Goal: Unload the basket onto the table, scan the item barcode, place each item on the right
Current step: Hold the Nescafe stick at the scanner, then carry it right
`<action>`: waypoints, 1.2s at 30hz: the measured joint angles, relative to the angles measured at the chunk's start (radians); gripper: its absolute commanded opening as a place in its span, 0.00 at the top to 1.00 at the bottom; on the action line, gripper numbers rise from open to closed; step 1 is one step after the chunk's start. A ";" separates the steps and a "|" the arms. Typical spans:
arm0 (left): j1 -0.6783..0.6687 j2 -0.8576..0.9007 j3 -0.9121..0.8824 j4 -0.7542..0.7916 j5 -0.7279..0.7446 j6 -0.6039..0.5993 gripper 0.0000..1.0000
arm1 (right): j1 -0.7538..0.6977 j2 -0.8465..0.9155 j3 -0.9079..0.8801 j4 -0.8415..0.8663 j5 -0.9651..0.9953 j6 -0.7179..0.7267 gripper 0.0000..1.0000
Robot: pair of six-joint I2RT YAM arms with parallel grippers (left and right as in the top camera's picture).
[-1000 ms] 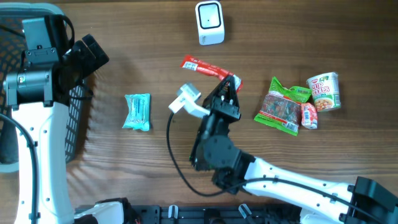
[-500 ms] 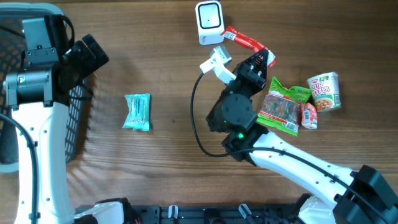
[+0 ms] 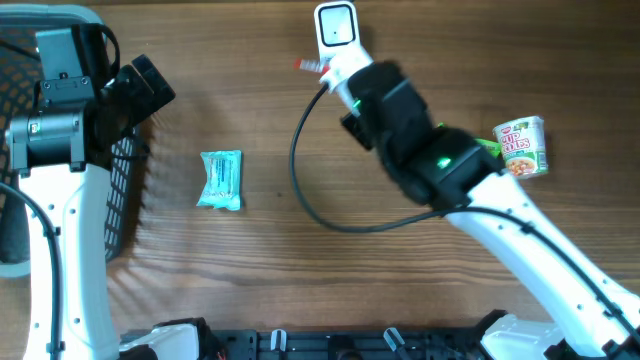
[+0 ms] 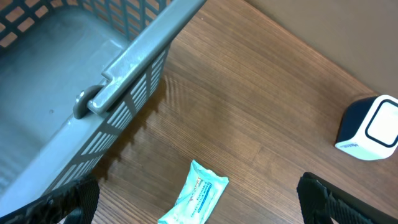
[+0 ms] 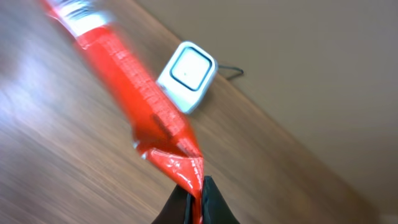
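A long red snack packet (image 5: 134, 106) hangs pinched by its lower end in my right gripper (image 5: 194, 198), which is shut on it. The packet's far end points left of the white barcode scanner (image 5: 186, 76). From overhead only the packet's tip (image 3: 310, 65) shows, just below and left of the scanner (image 3: 336, 35); the blurred right arm (image 3: 420, 140) hides the rest. My left gripper (image 3: 150, 85) stays at the far left, open and holding nothing. Its dark fingers (image 4: 345, 202) frame the bottom corners of the left wrist view.
A grey mesh basket (image 4: 124, 62) stands at the table's left edge. A teal wipes packet (image 3: 221, 180) lies on the wood right of it. A cup of noodles (image 3: 522, 147) and a partly hidden green snack bag (image 3: 488, 148) sit at the right.
The right arm has swung up and back from the table's middle, carrying the red packet to just below the scanner. The left arm has not moved.
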 measured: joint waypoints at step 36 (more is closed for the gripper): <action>0.000 -0.001 0.000 0.000 0.000 0.000 0.00 | -0.467 1.000 0.448 0.428 -1.371 0.935 0.96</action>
